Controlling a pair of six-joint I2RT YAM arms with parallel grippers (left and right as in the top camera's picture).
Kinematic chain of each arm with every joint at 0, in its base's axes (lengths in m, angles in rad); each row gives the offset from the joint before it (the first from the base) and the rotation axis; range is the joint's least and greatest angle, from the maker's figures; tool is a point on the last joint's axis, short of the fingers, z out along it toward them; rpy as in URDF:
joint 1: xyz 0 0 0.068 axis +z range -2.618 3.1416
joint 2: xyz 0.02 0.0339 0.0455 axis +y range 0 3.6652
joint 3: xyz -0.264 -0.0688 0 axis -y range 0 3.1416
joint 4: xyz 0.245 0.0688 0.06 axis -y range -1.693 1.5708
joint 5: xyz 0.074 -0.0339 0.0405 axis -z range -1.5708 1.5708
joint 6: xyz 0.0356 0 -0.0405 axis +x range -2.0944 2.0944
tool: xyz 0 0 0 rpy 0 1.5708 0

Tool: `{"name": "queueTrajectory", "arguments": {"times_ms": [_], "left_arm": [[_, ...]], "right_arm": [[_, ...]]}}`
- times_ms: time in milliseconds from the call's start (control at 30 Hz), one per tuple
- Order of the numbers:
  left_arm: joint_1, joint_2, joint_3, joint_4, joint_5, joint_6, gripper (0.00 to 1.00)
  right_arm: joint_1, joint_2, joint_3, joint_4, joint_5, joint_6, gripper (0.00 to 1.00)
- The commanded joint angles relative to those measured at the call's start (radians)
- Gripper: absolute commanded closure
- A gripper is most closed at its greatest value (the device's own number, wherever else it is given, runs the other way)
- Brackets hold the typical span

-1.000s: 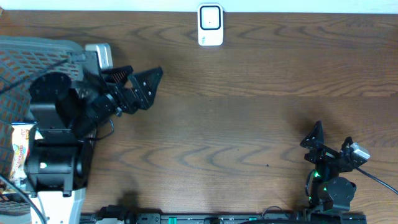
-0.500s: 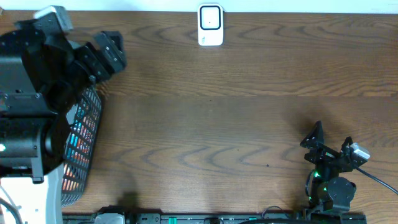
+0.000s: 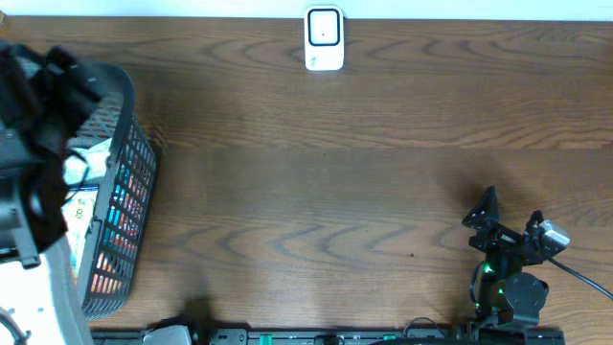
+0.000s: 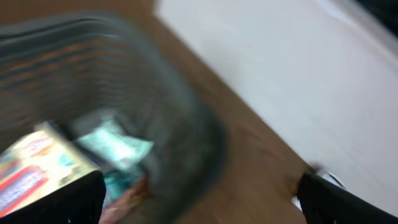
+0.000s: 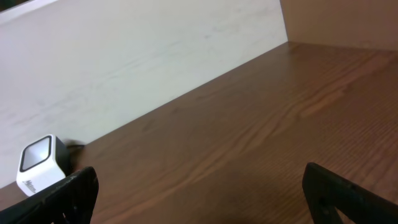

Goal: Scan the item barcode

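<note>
Basket, dark plastic lattice, at the 9 o'clock edge of the desk in the overhead view. Contents: several packaged items, none lifted out, with orange, blue and white wrappers showing through the lattice wall.

Left wrist view, blurred, looks into the same basket:
- yellow pack with red and blue print, at 8 o'clock of the frame, inside the basket
- mint-green packet just beside it toward the centre, also inside
- a pinkish shape below the packet, too smeared to identify

No barcode can be made out on any item.

Left pincer: above the basket's mouth, jaws spread wide, nothing between them, touching none of the contents. Overhead, its arm covers the basket's 11 o'clock corner.

Scanner: small white unit with a dark window, upright at 12 o'clock on the desk, close to the pale wall, well apart from the basket. It sits at 8 o'clock in the right wrist view.

Right pincer: at 4 o'clock on the desk, released, jaws wide and empty, well apart from basket and scanner.
</note>
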Motion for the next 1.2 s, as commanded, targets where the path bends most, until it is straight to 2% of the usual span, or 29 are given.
{"name": "queueTrajectory", "arguments": {"times_ms": [0,233,367,433,800,1000,1167], "left_arm": [[0.128,0.013,0.019,-0.039,-0.033,-0.041,0.02],[0.285,0.032,0.019,-0.134,-0.033,-0.126,0.02],[0.335,0.064,0.003,-0.247,-0.033,-0.266,0.02],[0.348,0.083,-0.022,-0.276,-0.033,-0.288,0.02],[0.406,0.215,-0.264,-0.247,-0.031,-0.329,0.02],[0.406,0.224,-0.393,-0.194,0.005,-0.352,0.02],[0.406,0.224,-0.464,-0.188,0.005,-0.422,0.02]], "right_arm": [[0.007,-0.006,-0.001,-0.002,0.011,0.012,0.01],[0.007,-0.006,-0.001,-0.002,0.011,0.012,0.01],[0.007,-0.006,-0.001,-0.002,0.011,0.012,0.01],[0.007,-0.006,-0.001,-0.002,0.011,0.012,0.01],[0.007,-0.006,-0.001,-0.002,0.011,0.012,0.01],[0.007,-0.006,-0.001,-0.002,0.011,0.012,0.01],[0.007,-0.006,-0.001,-0.002,0.011,0.012,0.01]]}}
